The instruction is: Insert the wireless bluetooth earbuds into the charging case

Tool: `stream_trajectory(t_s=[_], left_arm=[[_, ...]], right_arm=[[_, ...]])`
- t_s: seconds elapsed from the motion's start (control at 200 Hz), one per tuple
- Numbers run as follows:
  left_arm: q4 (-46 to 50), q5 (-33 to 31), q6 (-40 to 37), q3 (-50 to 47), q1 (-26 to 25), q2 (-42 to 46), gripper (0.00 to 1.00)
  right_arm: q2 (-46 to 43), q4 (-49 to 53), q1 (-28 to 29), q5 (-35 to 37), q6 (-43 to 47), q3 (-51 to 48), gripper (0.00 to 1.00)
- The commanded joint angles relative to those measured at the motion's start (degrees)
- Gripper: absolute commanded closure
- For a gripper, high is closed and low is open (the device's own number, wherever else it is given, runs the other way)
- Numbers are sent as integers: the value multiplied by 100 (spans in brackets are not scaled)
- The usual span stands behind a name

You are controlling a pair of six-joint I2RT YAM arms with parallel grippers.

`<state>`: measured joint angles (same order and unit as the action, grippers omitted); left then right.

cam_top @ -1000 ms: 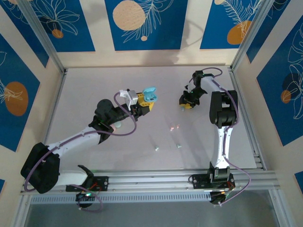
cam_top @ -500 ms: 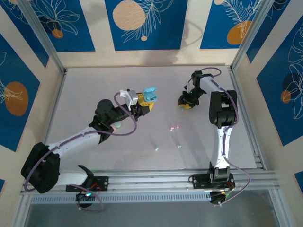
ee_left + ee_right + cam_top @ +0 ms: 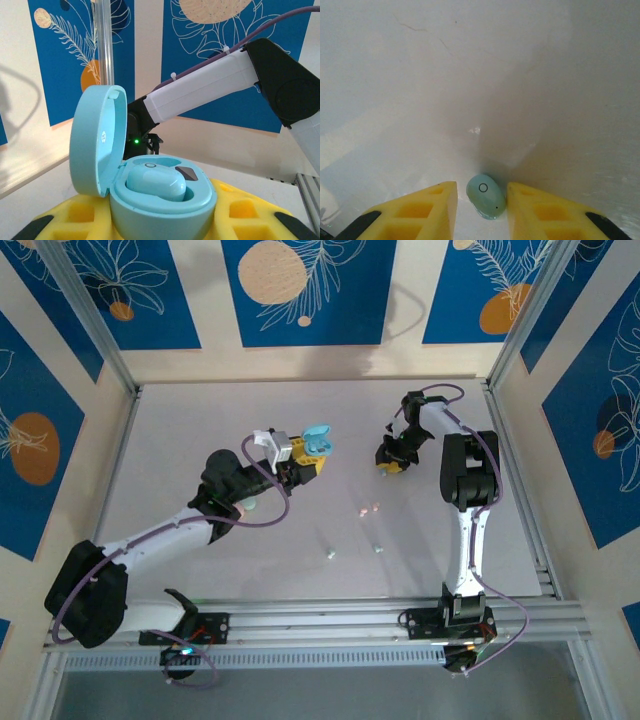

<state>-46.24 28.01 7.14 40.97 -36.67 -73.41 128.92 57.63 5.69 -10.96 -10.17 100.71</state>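
Blue leaf-print panels (image 3: 300, 290) ring a pale table (image 3: 180, 420), and we start at centre-left of the overhead frame. The left gripper (image 3: 306, 460) is up off the surface with the teal charging case (image 3: 318, 438) pinched at its base between its yellow fingers. The left wrist view has the lid (image 3: 97, 140) hinged up on the left. One mint bud (image 3: 156, 182) is already seated, and beside it on the right there looks to be a free pocket (image 3: 187, 174).

Moving right along the overhead frame, loose buds lie on the table below centre. Two are mint (image 3: 329, 552) (image 3: 377, 549) and two are pink (image 3: 360, 512), all well apart from both grippers.

Further right, the right gripper (image 3: 392, 458) is down at the surface. Its wrist view shows a mint earbud (image 3: 486, 196) on the table, bottom centre, between the yellow fingers (image 3: 420, 210). The jaws are narrow. The right-hand finger seems to touch the bud and a sliver of gap shows on the left, so I can't tell whether it's truly gripped.

Here's what matters. The bud's long axis runs roughly along the fingers, so the jaws squeeze its short side. That's good for a pinch on something this small and slippery. The open case sits left of this gripper in the overhead frame, so the carry goes leftward, and the right arm is plainly the nearer one.
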Motion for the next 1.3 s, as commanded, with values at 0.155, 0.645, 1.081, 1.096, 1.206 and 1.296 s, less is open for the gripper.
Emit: stream_trajectory(t_s=[0.155, 0.645, 1.081, 1.096, 1.206, 1.296], left_arm=[[-276, 123, 117, 175, -33, -111, 76], [-281, 110, 144, 183, -31, -105, 76], [-349, 126, 173, 166, -33, -139, 76], [-350, 119, 174, 159, -34, -139, 76], [-352, 104, 164, 131, -31, -113, 76], [-366, 90, 166, 114, -33, -121, 76]], right_arm=[[54, 117, 74, -209, 112, -74, 69], [191, 160, 154, -105, -73, 101, 71], [-268, -45, 349, -572, -802, -520, 63], [-289, -49, 356, -566, -833, -529, 63], [-443, -132, 421, -601, -1018, -669, 63], [-579, -198, 500, -647, -1074, -760, 63]])
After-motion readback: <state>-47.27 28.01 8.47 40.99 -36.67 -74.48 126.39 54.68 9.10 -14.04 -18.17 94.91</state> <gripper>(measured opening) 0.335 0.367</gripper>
